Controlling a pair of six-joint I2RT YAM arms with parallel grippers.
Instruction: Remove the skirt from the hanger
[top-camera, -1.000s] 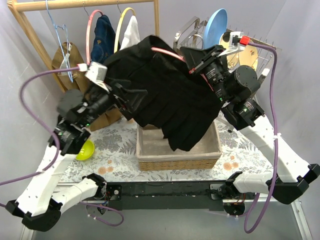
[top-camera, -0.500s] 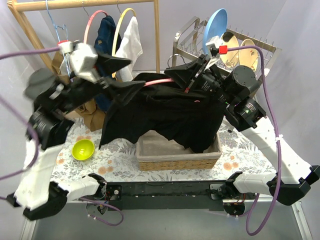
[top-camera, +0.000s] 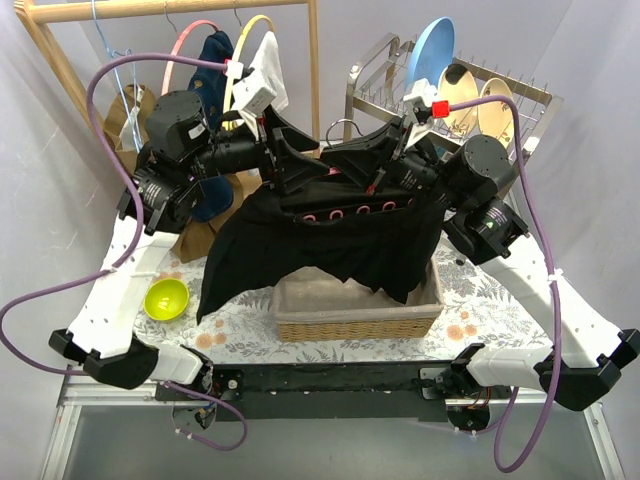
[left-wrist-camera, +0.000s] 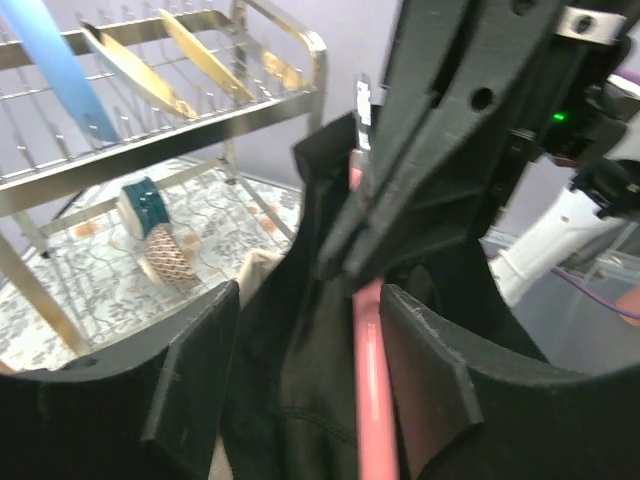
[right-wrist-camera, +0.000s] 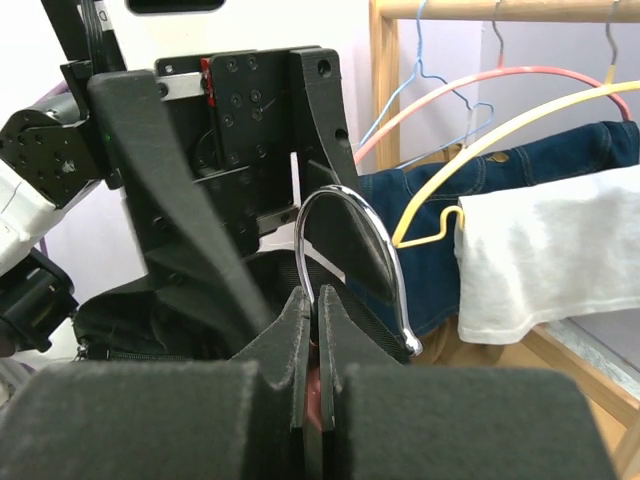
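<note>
The black skirt (top-camera: 330, 235) hangs from a pink hanger (top-camera: 350, 212) above the basket. My right gripper (top-camera: 385, 165) is shut on the hanger at the base of its metal hook (right-wrist-camera: 350, 260), with both pads (right-wrist-camera: 300, 330) pressed together there. My left gripper (top-camera: 295, 165) sits at the waistband's left part. In the left wrist view its jaws stand apart around the skirt (left-wrist-camera: 290, 380) and the pink hanger bar (left-wrist-camera: 368, 400). The bar lies close to the right finger (left-wrist-camera: 440, 380), and the left gripper (left-wrist-camera: 310, 340) does not pinch the fabric.
A wicker basket (top-camera: 355, 305) stands under the skirt. A green bowl (top-camera: 166, 298) lies at the left. A metal dish rack (top-camera: 470, 95) with plates is back right. A wooden clothes rail (top-camera: 180, 8) carries hangers, jeans and a white shirt (top-camera: 265, 65).
My left arm swung up and right from the skirt's left side to the hanger's waistband, and its jaws narrowed. The right gripper levelled the hanger; the skirt now hangs lower over the basket.
</note>
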